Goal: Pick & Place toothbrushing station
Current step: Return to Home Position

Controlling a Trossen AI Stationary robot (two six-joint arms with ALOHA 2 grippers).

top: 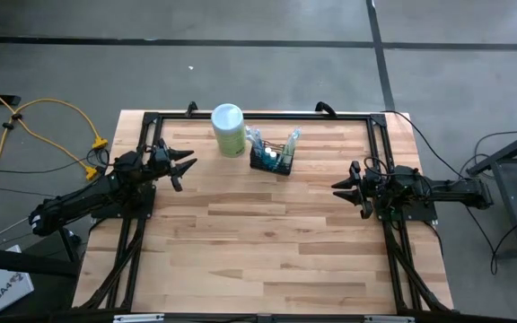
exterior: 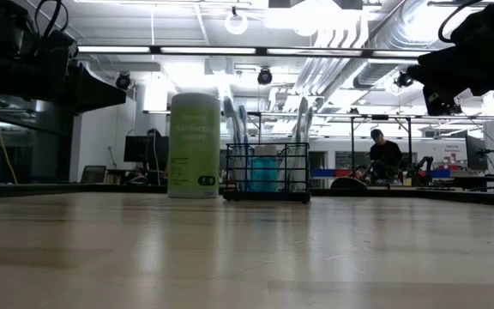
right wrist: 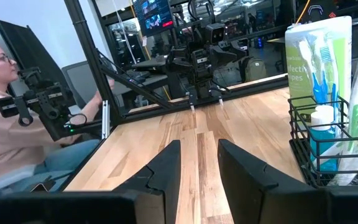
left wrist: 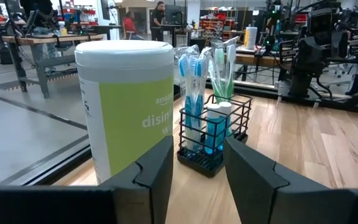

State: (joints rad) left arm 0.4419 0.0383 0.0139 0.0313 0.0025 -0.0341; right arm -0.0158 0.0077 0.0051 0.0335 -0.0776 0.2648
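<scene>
The toothbrushing station [top: 271, 160] is a small black wire basket that holds toothbrushes and a blue bottle. It stands on its base on the table near the far edge, and shows in the low view [exterior: 267, 174], the left wrist view [left wrist: 213, 134] and the right wrist view [right wrist: 334, 143]. My left gripper [top: 187, 169] hovers open to its left, pointing toward it. My right gripper [top: 339, 190] hovers open to the right of the table's middle, pointing left.
A pale green canister with a white lid [top: 228, 130] stands just left of the basket, close to my left gripper [left wrist: 194, 168]. A black frame [top: 258, 115] runs along the table's far edge and sides. A person [right wrist: 5, 124] sits beyond the table's near side.
</scene>
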